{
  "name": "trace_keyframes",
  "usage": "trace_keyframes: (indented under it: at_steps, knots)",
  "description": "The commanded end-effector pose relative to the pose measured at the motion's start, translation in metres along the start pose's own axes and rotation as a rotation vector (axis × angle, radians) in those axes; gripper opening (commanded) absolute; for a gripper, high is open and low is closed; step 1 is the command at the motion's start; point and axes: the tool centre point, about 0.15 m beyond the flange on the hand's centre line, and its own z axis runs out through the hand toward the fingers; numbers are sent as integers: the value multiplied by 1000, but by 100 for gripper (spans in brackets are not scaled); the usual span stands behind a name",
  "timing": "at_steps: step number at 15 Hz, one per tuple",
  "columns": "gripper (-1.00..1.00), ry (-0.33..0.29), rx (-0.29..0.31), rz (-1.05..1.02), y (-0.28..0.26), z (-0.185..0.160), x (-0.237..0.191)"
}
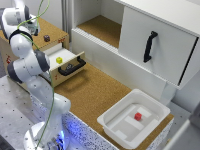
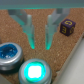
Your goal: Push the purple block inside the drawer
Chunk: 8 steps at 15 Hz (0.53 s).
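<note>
Your purple block (image 1: 46,37) sits on the cork top above the drawer (image 1: 64,59), back from the edge; the drawer stands open with a yellow cube (image 1: 59,60) inside. Your gripper (image 2: 39,46) hovers just beside the block, jaws apart and empty. Set a finger behind it and sweep steadily toward the opening.

Layout of counter, drawer and tray

The block (image 1: 46,37) sits on the cabinet top (image 1: 52,31), behind the open drawer (image 1: 66,56), which holds a cube (image 1: 59,60). The end effector (image 1: 33,27) hovers just beside the block, toward the exterior view's left. The tray (image 1: 116,124) lies well apart on the counter (image 1: 92,92), another cube (image 1: 138,116) inside.
</note>
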Motion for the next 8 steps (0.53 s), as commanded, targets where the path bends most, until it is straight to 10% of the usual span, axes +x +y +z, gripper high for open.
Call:
trace_keyframes:
  at_steps: [1,8]
  knots:
    - [100,-5,18,-79,23,20,54]
    - [100,-69,41,-437,27,32,129]
